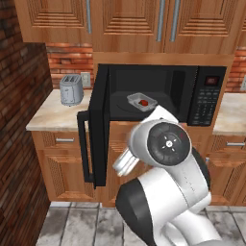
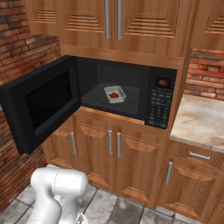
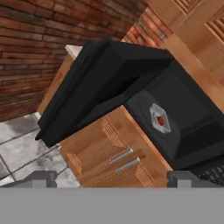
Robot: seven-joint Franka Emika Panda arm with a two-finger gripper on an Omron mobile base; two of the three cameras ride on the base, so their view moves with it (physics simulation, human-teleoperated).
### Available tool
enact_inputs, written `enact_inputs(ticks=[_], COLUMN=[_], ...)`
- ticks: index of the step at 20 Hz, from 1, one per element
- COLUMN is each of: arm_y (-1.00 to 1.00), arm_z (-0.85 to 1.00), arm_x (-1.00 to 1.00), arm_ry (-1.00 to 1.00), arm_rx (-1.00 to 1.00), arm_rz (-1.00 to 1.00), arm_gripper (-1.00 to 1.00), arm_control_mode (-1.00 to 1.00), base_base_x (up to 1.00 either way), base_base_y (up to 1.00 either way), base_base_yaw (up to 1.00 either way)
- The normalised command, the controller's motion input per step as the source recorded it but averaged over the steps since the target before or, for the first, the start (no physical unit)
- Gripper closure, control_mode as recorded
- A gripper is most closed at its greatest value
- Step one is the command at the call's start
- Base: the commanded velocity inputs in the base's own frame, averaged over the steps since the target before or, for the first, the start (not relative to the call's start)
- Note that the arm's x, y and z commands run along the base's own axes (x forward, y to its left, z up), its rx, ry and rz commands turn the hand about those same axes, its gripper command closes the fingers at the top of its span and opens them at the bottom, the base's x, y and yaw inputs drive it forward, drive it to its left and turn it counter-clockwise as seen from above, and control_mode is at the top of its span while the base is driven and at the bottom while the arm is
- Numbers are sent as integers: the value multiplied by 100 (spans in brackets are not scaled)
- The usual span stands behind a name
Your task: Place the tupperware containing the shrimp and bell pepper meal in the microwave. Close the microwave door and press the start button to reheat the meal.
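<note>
With the arm pulled back in front of the cabinets, the gripper [image 3: 111, 178] sits nearest the camera: jaws spread wide, nothing between them, both dark fingertips [image 3: 40, 178] apart at the bottom of the hand view. It points slightly down at the microwave from in front and well short of it.

Next out: the microwave door [image 2: 41, 105], swung fully open to the left, its bar handle [image 1: 84, 146] on the outer edge, hanging over the lower cabinet fronts [image 2: 109, 146].

Past the door, the microwave [image 2: 131, 92] cavity is exposed. The tupperware [image 2: 114, 94] rests flat on the cavity floor, roughly centred on the round turntable, not touching the walls. The shrimp and bell pepper meal [image 2: 114, 95] is inside it; the red pepper reads clearly, the shrimp are too small to make out.

Keypad strip [image 2: 159, 105] is at the right of the cavity, red display on top.

Farther left on the counter: silver toaster [image 1: 71, 89], against the brick wall.
</note>
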Motion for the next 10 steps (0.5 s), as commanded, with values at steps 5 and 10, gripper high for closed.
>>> enact_inputs(ticks=[5, 10], arm_y=[71, 48], arm_z=[-6, -22], arm_x=[11, 45], arm_ry=[0, 0], arm_rx=[-17, -13], arm_rz=[0, 0], arm_gripper=[-100, -100], arm_control_mode=[-100, -100], base_base_x=[0, 0], base_base_y=[0, 0], base_base_yaw=[0, 0])
